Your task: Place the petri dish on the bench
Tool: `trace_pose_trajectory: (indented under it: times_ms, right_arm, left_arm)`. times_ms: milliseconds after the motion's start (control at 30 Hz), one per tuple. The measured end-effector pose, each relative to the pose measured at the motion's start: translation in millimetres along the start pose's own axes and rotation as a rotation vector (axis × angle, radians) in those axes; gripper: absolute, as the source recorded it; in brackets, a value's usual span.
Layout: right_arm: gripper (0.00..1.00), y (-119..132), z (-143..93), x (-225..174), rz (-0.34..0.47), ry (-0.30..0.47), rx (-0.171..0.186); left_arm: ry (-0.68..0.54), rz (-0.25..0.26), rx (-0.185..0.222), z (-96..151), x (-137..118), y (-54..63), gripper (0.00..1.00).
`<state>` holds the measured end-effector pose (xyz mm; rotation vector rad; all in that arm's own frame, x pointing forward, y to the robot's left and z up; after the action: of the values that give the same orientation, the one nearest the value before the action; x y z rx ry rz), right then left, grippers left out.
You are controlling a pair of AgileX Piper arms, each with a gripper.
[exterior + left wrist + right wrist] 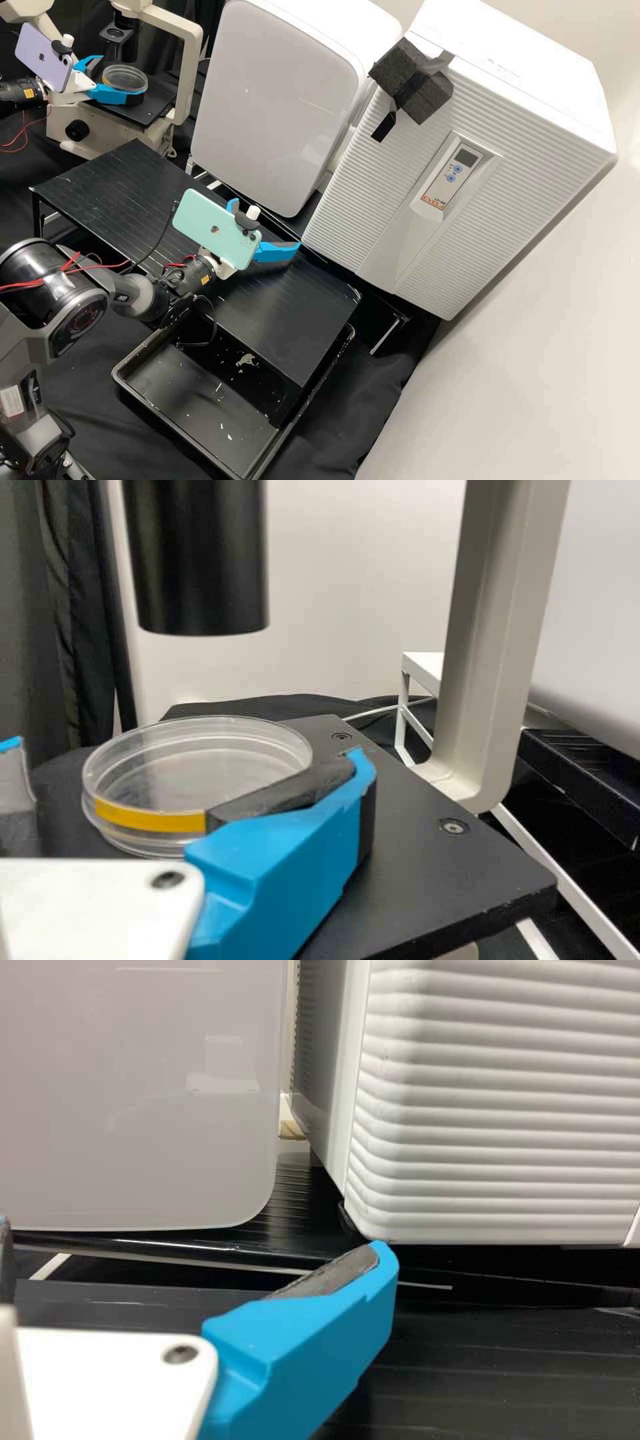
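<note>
At the microscope my left gripper [107, 77] stands open around the petri dish [125, 79], which sits on the black stage. In the left wrist view the clear petri dish [195, 765], with a yellow strip on its side, lies between the fingers of my left gripper [188, 756]; one finger overlaps its near edge, while a gap separates the other from it. Over the black bench [293, 313], my right gripper [265, 225] is open and holds nothing. The right wrist view has my right gripper [195, 1240] with its fingers wide apart.
The microscope's pale frame [190, 73] rises beside the stage [450, 880], and its black cylinder [200, 560] hangs above the dish. Two white appliances [280, 100] [393, 220] stand behind the bench. A black tray [193, 387] lies partly under the bench's near end.
</note>
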<state>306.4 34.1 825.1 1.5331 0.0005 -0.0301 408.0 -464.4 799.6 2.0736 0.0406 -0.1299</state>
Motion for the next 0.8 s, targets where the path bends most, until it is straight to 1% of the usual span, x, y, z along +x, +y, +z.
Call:
trace_pose_trajectory:
  times_ms: [133, 800]
  right_arm:
    - [1.0, 0.0, 0.0, 0.0, 0.0, 0.0, 0.0]
    - [1.0, 0.0, 0.0, 0.0, 0.0, 0.0, 0.0]
  left_arm:
    - [0.007, -0.006, -0.006, -1.4, 0.8, -3.0, 0.0]
    - [0.014, 0.001, -0.011, -5.3, 0.4, -1.8, 0.0]
